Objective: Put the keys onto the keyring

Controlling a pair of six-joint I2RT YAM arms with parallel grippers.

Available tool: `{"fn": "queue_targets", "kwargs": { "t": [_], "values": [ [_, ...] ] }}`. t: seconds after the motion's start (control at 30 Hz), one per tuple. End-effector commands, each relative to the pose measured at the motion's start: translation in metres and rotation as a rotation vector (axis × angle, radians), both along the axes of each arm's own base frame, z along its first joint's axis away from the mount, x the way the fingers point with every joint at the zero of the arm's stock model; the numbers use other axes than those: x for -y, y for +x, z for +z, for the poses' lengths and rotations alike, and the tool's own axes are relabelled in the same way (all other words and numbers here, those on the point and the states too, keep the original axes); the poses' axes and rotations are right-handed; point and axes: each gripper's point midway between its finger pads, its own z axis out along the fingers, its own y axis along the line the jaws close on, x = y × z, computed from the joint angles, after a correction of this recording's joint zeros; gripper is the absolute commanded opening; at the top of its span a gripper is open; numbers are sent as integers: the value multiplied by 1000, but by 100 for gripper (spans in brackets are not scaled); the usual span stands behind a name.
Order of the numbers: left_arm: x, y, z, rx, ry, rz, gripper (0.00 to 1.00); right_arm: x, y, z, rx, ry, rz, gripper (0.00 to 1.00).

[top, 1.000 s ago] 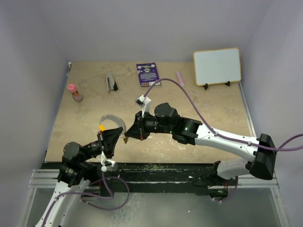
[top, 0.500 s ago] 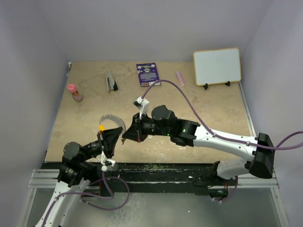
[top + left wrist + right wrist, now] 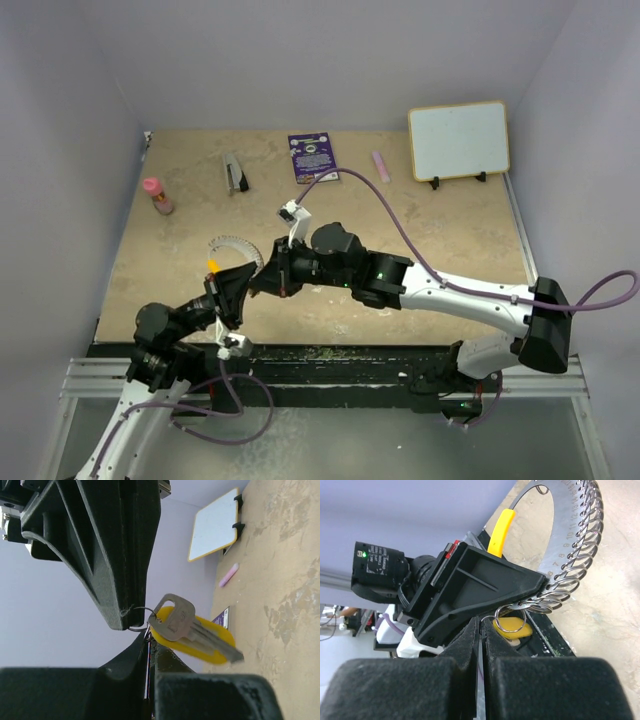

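Observation:
The keyring (image 3: 234, 246), a silvery arc lined with several wire loops and carrying a yellow tab (image 3: 213, 266), rises from my left gripper (image 3: 240, 280), which is shut on its lower end. The right wrist view shows the same keyring (image 3: 580, 545) beside the left fingers (image 3: 485, 587). My right gripper (image 3: 481, 622) is shut on a small split ring (image 3: 512, 617) that carries a silver key (image 3: 182, 622) and a yellow tag (image 3: 212, 647). That key hangs just past my left gripper (image 3: 150, 640), under a right finger (image 3: 110, 545). Both gripper tips meet near the table's front left; my right gripper (image 3: 262, 284) touches the left one.
At the back of the table lie a pink bottle (image 3: 157, 195), a grey-and-black tool (image 3: 235, 173), a purple card (image 3: 313, 157), a pink eraser (image 3: 381, 165) and a propped whiteboard (image 3: 459, 140). The table's front edge (image 3: 330, 345) runs just below the grippers.
My right arm has swung left and brought its gripper up against the left gripper's tip. The left gripper and the keyring shifted slightly up and left.

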Motion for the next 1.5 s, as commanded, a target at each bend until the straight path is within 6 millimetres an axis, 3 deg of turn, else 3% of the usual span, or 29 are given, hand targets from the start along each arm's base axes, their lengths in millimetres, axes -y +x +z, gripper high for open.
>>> {"fn": "queue_targets", "kwargs": {
  "t": [0.0, 0.33, 0.83, 1.17, 1.33, 1.47],
  "values": [
    [-7, -3, 37, 173, -58, 36, 3, -10, 7, 42, 8, 105, -62, 0],
    [-19, 2, 59, 140, -163, 94, 3, -11, 20, 44, 2, 102, -164, 0],
    [-40, 17, 102, 100, -405, 164, 3, -30, 31, 76, 39, 149, -184, 0],
    [-52, 17, 117, 86, -545, 174, 3, -41, 38, 90, 51, 176, -201, 0],
    [-61, 17, 122, 74, -640, 179, 3, -40, 40, 95, 54, 185, -212, 22],
    [-67, 17, 126, 61, -709, 172, 3, -38, 40, 100, 57, 198, -217, 26]
  ]
}}
